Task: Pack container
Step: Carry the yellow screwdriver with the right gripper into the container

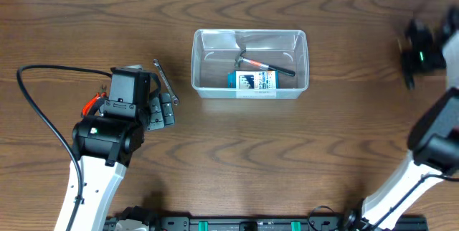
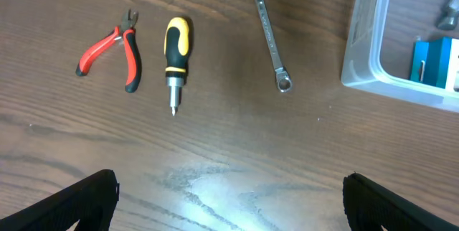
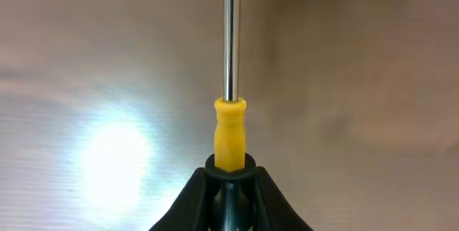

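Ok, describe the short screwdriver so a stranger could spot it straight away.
Find the clear container; three tools lie in a row on the table to its left. The screwdriver is the middle one, between the wrench and the red-handled pliers. Only it has a stubby yellow and black handle with a short pointed tip.

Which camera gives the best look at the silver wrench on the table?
The left wrist view: the wrench lies whole and unobstructed near the container. Overhead shows it small, next to the left arm. The right wrist view does not show it, only a yellow-handled screwdriver.
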### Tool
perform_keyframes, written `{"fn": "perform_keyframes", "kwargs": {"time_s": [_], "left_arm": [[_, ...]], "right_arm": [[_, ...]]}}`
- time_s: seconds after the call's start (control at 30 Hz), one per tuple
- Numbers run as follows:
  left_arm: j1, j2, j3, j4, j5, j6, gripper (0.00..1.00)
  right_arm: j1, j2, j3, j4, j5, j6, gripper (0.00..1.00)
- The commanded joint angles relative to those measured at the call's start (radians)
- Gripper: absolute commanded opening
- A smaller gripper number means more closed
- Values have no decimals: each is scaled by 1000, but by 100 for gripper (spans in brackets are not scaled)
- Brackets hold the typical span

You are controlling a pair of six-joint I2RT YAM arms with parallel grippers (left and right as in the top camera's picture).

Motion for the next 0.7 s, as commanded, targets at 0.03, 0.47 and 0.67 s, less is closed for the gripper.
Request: {"fn": "perform_keyframes", "kwargs": {"time_s": [0.03,0.47,0.67], "left_arm": [[-4,5,6,1,-6,5,98],[-4,5,6,1,-6,5,98],[-4,5,6,1,-5,5,98]], "right_arm": [[229,-40,276,-108,-72,-70,1],[755,58,301,-154,-79,-529,1],[768,192,286,-153,-94,-532,1]]}}
